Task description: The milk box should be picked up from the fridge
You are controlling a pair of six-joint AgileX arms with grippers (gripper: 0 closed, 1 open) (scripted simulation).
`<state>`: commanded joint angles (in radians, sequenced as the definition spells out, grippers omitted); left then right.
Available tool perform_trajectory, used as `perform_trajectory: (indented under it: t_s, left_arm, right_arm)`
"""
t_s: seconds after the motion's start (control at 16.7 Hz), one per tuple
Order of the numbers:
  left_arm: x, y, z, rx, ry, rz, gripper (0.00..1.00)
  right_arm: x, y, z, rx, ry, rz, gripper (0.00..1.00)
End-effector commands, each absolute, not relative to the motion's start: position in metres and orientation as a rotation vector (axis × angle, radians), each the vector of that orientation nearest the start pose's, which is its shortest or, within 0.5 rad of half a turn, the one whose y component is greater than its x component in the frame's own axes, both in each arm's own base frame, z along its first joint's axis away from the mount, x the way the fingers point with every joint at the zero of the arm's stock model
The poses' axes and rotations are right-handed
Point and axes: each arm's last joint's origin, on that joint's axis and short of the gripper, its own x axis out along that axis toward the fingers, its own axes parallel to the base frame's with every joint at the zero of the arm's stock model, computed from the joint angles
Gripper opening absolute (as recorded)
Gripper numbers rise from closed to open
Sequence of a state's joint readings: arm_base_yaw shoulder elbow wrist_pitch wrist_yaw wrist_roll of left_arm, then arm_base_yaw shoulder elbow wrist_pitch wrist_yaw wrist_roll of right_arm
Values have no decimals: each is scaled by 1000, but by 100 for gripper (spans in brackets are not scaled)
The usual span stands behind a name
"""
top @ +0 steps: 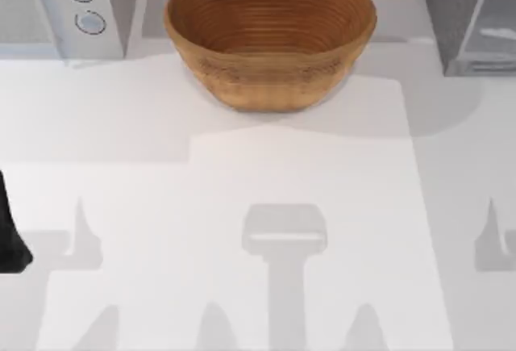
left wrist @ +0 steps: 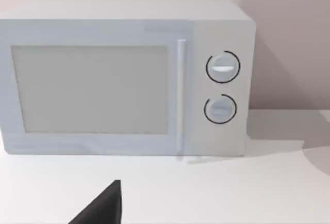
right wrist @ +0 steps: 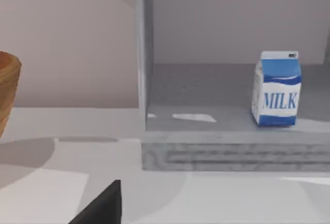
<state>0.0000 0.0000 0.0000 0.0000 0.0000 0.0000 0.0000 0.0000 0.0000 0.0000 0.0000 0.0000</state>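
while milk box [right wrist: 276, 88] stands upright inside fridge [right wrist: 216, 147], well beyond right fingers [right wrist: 100, 207], finger state can't tell.

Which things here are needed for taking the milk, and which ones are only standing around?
Needed:
- small blue-and-white milk carton, upright inside the fridge
- dark-grey speckled fridge, open, at the table's far right

Only standing around:
- brown wicker basket, far middle
- light-grey microwave with two round knobs, far left
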Motion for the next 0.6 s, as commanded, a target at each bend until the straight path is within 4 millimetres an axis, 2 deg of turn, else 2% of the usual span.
perform_trajectory:
  t_s: [0.36,0.6]
  left_arm:
    - [106,-1,160,0,0,0,100]
    - [106,-1,160,0,0,0,100]
  right_arm:
    - [111,-4,168,-6,-20,-1,100]
    - [129,-14,180,-19,-47,-8,100]
